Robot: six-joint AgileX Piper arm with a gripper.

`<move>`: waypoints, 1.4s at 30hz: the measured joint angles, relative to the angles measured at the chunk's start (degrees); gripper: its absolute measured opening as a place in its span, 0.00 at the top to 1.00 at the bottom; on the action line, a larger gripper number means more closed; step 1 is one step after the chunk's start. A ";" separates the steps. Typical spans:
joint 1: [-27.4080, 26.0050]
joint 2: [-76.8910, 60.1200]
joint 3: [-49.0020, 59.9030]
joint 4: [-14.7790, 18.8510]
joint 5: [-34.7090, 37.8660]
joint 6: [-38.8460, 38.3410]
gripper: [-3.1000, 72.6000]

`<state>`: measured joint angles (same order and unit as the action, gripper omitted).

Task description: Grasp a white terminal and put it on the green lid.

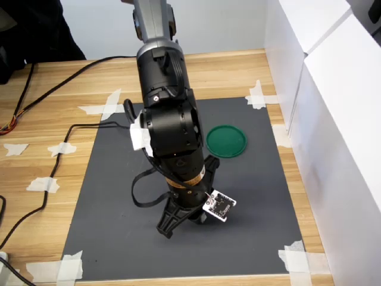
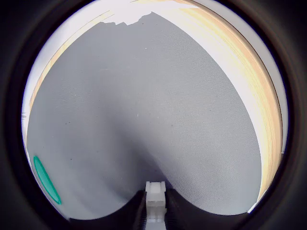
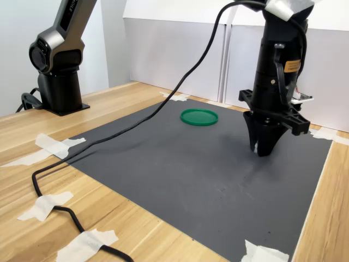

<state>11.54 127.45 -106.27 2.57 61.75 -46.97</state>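
In the second exterior view the green lid (image 3: 199, 117) lies on the mat (image 3: 163, 164), left of the gripper (image 3: 263, 150) (down near the mat), well apart.

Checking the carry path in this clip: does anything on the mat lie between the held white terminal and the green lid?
Nothing visible does. The hand is shut on the white terminal, low over the dark mat. Between it and the green lid both exterior views show only bare mat.

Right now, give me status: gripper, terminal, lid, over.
Gripper shut on white terminal, low over the mat. Green lid bare, apart from gripper. Nothing between them.
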 joint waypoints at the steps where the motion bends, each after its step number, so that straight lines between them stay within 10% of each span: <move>1: 0.00 0.00 0.00 0.00 0.00 0.05 0.81; 22: 6.68 -11.39 0.92 1.26 7.75 2.54 0.82; 42: 10.73 -26.47 31.85 3.76 1.36 3.58 0.82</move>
<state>22.27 100.98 -74.42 6.33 63.12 -43.38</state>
